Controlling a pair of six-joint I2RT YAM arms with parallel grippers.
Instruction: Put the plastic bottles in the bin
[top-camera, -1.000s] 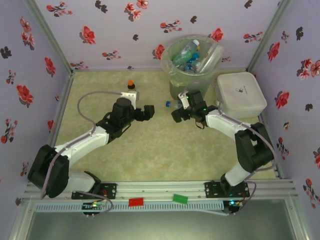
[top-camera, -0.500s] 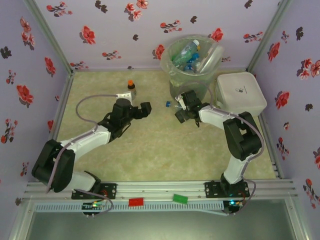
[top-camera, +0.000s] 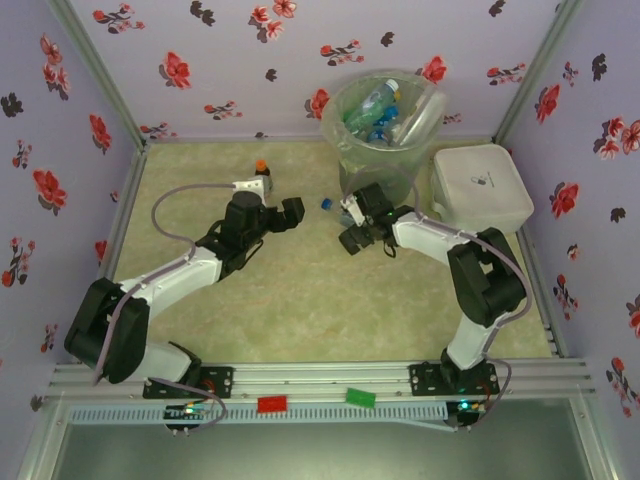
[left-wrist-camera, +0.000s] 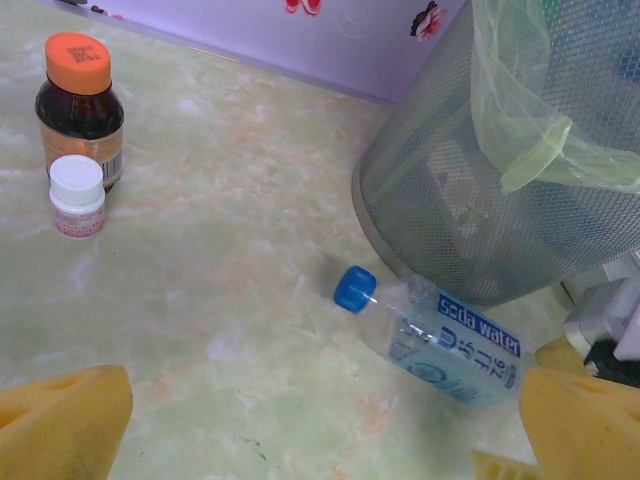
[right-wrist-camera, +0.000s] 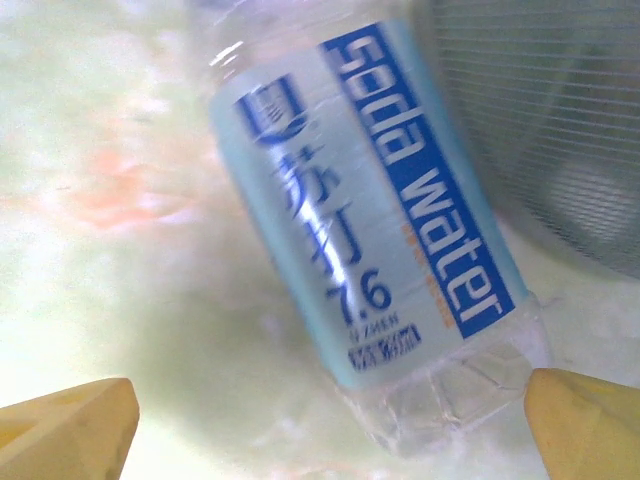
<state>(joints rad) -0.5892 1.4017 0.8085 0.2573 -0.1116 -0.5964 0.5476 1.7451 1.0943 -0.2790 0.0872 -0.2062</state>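
Plastic bottles (top-camera: 378, 103) done: several clear and green ones lie piled inside bin (left-wrist-camera: 450, 200), at 12 o'clock on table (top-camera: 290, 300); exact count can't be read.
Remaining: one soda-water bottle (left-wrist-camera: 440, 340), clear w/ blue label and blue cap, lying on its side on the table, touching or just beside bin's foot at approx 7 o'clock, cap end pointing away from bin.
Right gripper (right-wrist-camera: 320, 420): spread wide, nothing held; yellow pads (right-wrist-camera: 65, 420) sit either side of the bottle's base end, apart from it.
Left gripper (left-wrist-camera: 320, 420): also spread, empty, hanging near the bottle's 9 o'clock side.
Not for bin: brown bottle (left-wrist-camera: 80, 105) w/ orange cap and white-capped vial (left-wrist-camera: 77, 195) standing side by side at approx 10 o'clock on table; white box (top-camera: 482, 187) at bin's 4 o'clock.
Progress, my read: nearly finished; last bottle needs grasp, lift, drop over rim.
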